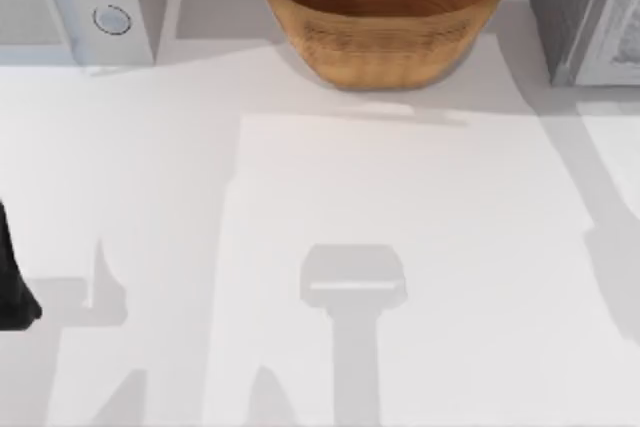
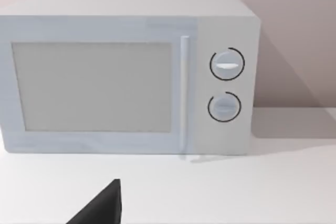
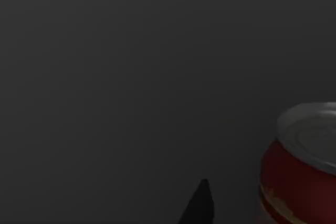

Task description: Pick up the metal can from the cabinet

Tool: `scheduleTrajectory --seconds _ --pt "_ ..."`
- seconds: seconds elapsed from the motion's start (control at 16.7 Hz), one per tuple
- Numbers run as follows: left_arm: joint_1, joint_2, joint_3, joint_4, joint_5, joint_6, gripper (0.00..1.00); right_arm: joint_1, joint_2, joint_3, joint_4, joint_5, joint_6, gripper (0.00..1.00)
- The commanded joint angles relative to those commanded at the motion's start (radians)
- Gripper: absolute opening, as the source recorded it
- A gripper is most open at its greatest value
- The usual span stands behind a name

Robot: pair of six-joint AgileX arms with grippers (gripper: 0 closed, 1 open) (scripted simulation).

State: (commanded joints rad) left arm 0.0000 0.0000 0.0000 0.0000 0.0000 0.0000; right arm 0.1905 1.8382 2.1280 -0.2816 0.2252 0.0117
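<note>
Judging from the right wrist view, you have the metal can (image 3: 304, 163) standing upright inside a dim grey enclosure, which I take to be the cabinet (image 1: 585, 12) at about one o'clock on the table (image 1: 400, 247). It sits close ahead of your right gripper, off to one side of its line of approach rather than between the fingers. One dark fingertip (image 3: 199, 205) pokes into that view, clear of the can and touching nothing; from a single tip you cannot tell how wide the claw stands, and it has hold of nothing that I can see.

Expect the can to behave as a stiff, rigid thing that will not give under the pads. Its red side looks smooth and glossy, so reckon on it being slippery, and on it being fairly light. Take it across the red wall at mid-height, below the silvery rim, with the fingers square to the curve; a grip on the rim or the lid would likely skate off.

Your left arm (image 1: 15, 287) sits parked at nine o'clock, its camera facing the microwave (image 2: 126, 74) at eleven o'clock. At twelve o'clock stands the wicker bowl (image 1: 385, 12), well apart from the cabinet.
</note>
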Motion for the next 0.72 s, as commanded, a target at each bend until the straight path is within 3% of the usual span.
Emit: scheduleTrajectory --seconds 0.24,0.72 --pt "0.000 0.000 0.000 0.000 0.000 0.000 1.00 0.000 0.000 0.000 0.000 0.000 0.000 0.02" --pt "0.000 0.000 0.000 0.000 0.000 0.000 1.00 0.000 0.000 0.000 0.000 0.000 0.000 0.00"
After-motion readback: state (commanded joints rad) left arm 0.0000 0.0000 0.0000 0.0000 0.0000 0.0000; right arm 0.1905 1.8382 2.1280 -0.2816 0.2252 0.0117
